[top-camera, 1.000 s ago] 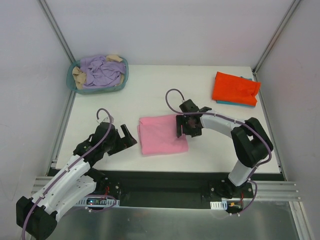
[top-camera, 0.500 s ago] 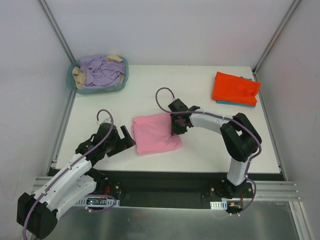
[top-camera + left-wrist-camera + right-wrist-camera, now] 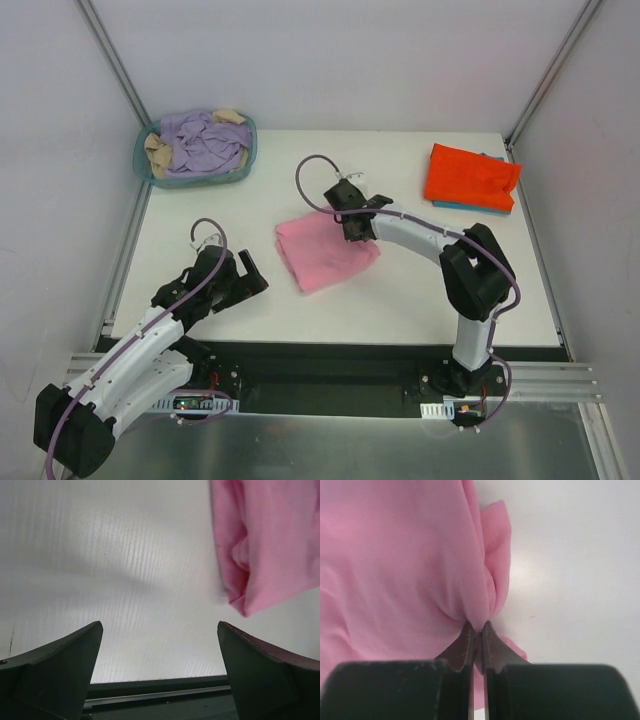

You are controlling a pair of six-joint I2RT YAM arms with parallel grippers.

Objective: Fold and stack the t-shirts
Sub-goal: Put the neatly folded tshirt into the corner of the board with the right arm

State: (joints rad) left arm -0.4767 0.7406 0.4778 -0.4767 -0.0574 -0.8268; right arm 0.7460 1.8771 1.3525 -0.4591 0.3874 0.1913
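Note:
A folded pink t-shirt lies mid-table, skewed, its far right edge pinched and bunched. My right gripper is shut on that edge; in the right wrist view the pink t-shirt puckers into my closed fingertips. At the back right an orange-red t-shirt lies folded on a teal-blue t-shirt, of which only an edge shows. My left gripper hovers open over the table left of the pink shirt, holding nothing. The left wrist view has the pink t-shirt at upper right, beyond the wide-open fingers.
A round teal basket at the back left holds lavender and beige clothes. Metal frame posts rise at both back corners. The black rail with the arm bases runs along the near edge.
The right gripper closed on the pink shirt's edge and dragged it back, rotating the shirt. The left gripper stayed open and barely moved.

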